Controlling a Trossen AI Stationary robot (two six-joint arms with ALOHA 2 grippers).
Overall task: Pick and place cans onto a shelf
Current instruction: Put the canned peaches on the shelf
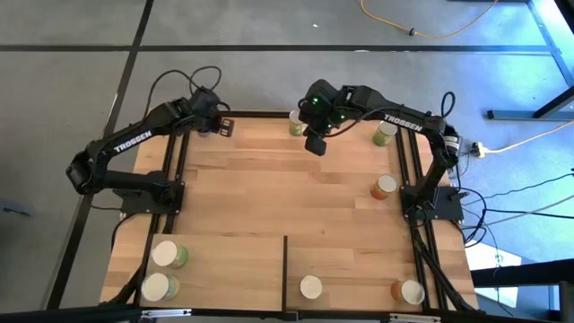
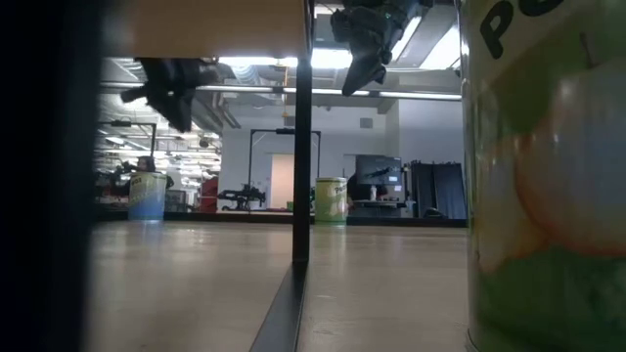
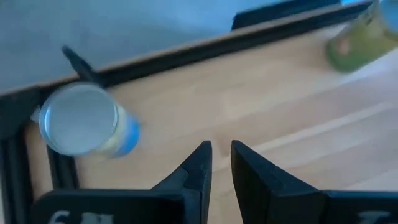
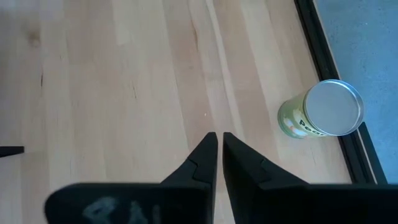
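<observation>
seven cans show from above. four sit at the near end on or by the shelf (image 1: 233, 269), the pale panel with its thin dark divider (image 1: 285, 265). three wait at the far side of the bench (image 1: 287, 179): a green can (image 1: 296, 123) at the far edge, another (image 1: 385, 133) near the right rail, and an orange one (image 1: 383, 187) just beside the right arm's base.

the right tool (image 1: 315, 144) hangs above the bench just beside the far green can (image 4: 320, 117), its fingers nearly together and holding nothing. the left tool (image 3: 221, 163) hovers at the far left corner by a blue-sided can (image 3: 87, 121), fingers a narrow gap apart, also empty.

these look like small stiff metal cans, probably light, with smooth printed sides that could slip. i would take one across the middle of its side wall, fingers spread wider first, squeezing gently so it stays upright and does not dent.
</observation>
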